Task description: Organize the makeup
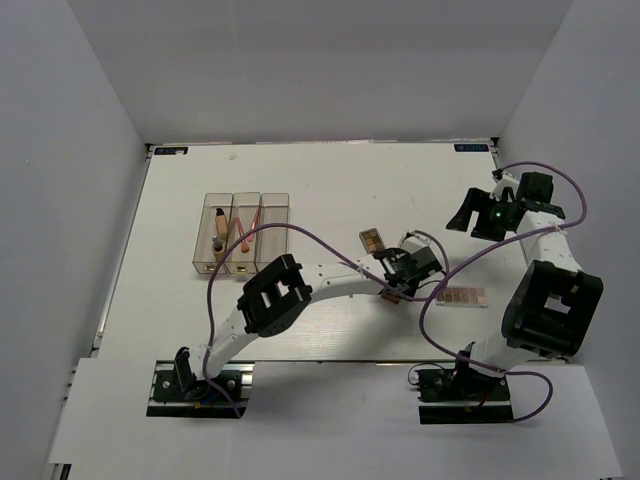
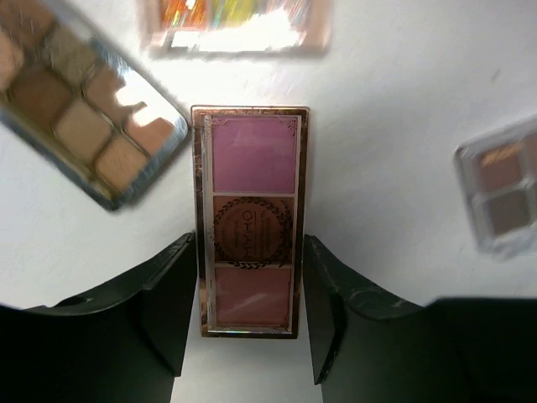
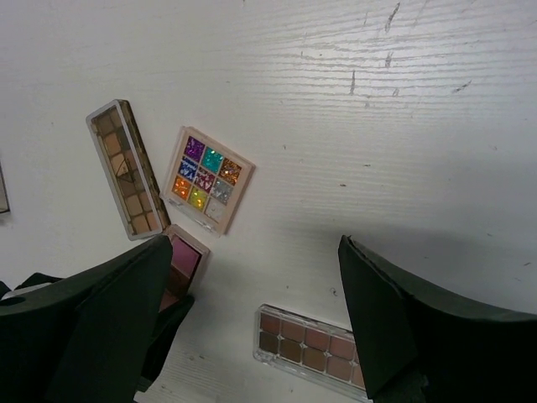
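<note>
1. The step in hand, as we read it, is picking up the pink palette (image 2: 252, 159). It is held in the left claw, in the middle of the left wrist view, with its long side running up the frame.
2. The left claw (image 2: 250, 252) straddles the lower half of that palette, one finger along each long edge. The fingers sit right against the edges, pressing on it and gripping it.
3. We would keep the claw square to the long edges, so the pads stay on the thin sides and do not ride over the glossy top.
4. We would keep the grip steady. A flat, slick case like this could pop out or tip if it is caught too high.
5. We should mind the neighbours: the nude palette (image 2: 75, 109) at upper left, the blurred multicolour palette (image 2: 235, 21) at the top edge and the mauve palette (image 2: 503, 185) at the right. All lie apart from the pink one, yet near enough to be nudged.
6. We would lift straight up before carrying it towards the clear organizer (image 1: 240, 235) at centre left of the top view.
7. The right claw (image 3: 256, 243) is spread wide and holds nothing, so we would leave it parked.
</note>
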Robot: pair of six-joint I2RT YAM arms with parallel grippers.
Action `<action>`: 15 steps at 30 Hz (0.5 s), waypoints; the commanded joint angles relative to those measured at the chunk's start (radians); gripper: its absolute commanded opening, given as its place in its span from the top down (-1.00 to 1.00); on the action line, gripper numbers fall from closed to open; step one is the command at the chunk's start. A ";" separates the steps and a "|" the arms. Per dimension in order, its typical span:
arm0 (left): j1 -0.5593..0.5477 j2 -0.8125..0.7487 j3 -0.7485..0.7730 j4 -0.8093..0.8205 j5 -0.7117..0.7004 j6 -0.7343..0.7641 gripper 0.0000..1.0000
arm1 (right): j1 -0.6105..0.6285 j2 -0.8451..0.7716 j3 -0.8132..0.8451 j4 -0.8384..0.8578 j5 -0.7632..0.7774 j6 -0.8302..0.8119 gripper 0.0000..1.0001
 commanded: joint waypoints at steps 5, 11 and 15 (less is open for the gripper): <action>0.028 -0.307 -0.324 0.064 0.101 -0.005 0.65 | -0.004 -0.033 -0.033 0.004 -0.103 -0.042 -0.54; 0.088 -0.507 -0.387 0.092 0.064 0.012 0.75 | -0.003 -0.055 -0.057 0.008 -0.140 -0.061 -0.44; 0.168 -0.620 -0.425 0.051 0.004 -0.010 0.76 | 0.001 -0.061 -0.059 0.005 -0.152 -0.077 -0.41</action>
